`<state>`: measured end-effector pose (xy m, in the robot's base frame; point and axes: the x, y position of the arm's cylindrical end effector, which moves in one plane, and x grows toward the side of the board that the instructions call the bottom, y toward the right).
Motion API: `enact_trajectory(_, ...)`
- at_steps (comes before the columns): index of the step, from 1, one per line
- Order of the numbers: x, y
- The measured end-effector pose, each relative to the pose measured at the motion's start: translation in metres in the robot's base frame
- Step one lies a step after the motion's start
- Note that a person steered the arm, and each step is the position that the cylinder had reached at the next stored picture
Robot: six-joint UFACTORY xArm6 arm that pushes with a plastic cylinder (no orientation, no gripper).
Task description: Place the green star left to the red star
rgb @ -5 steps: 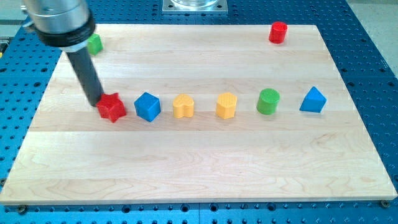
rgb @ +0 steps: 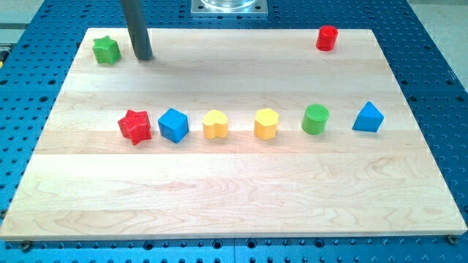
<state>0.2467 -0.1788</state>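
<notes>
single view only, so no overlap to report: camera sits high off the board's (rgb: 219,190) 6 o'clock edge, looking down and toward 12 at a moderate tilt. mid-range framing, whole wooden board fits with blue perforated table (rgb: 446,109) showing at 3, 9 and 6, metal base plate (rgb: 228,6) clipped at 12.

No text, label, brand or number can be read anywhere in the view. The wooden board (rgb: 234,204) carries no markings.

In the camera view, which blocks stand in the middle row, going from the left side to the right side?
red star → blue cube → yellow heart → yellow hexagon → green cylinder → blue triangle
</notes>
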Motion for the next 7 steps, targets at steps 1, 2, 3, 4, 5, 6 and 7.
enact_trajectory(1, -0.006, -0.038)
enact_trajectory(2, 0.010, -0.061)
enact_trajectory(3, -0.028, -0.069)
enact_trajectory(4, 0.032, -0.092)
enact_trajectory(5, 0.097, -0.061)
enact_trajectory(6, 0.088, -0.057)
enact_trajectory(7, 0.066, -0.047)
